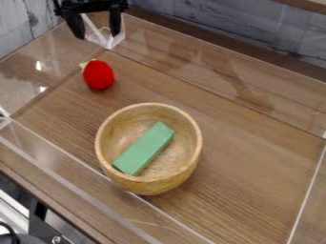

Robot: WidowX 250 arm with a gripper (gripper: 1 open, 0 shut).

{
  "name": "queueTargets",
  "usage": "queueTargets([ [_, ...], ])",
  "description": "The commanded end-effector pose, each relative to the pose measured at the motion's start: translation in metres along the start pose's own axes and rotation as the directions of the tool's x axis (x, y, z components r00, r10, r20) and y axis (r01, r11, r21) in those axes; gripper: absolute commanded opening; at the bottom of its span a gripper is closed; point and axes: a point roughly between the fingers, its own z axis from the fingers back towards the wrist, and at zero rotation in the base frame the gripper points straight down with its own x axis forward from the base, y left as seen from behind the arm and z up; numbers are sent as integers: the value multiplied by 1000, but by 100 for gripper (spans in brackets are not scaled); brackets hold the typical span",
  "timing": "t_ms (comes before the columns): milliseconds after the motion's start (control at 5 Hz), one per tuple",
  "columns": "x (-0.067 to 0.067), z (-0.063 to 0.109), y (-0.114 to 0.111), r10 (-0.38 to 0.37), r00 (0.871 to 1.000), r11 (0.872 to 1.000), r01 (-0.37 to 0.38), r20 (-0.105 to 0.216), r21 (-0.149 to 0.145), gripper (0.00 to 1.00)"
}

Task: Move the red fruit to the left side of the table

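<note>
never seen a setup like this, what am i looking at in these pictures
All the pictures come from one camera looking down on a brown wooden table. The dark shape at the top left is the gripper, the hand of a robot arm; most of the arm is out of the picture. Its two fingers are spread open and it holds nothing.

Just below it in the picture, on the wood, lies a red fruit with a bit of green at its top. Nearer the bottom sits a round wooden bowl, with a green block lying inside it.
</note>
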Motion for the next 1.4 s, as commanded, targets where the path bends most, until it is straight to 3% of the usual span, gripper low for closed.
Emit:
queueTargets([
  [0, 6, 32, -8, -12, 997, 1000, 14, 75, -19, 100],
  [1200, -10, 66, -29, -36, 998, 998, 39, 57, -43, 100],
])
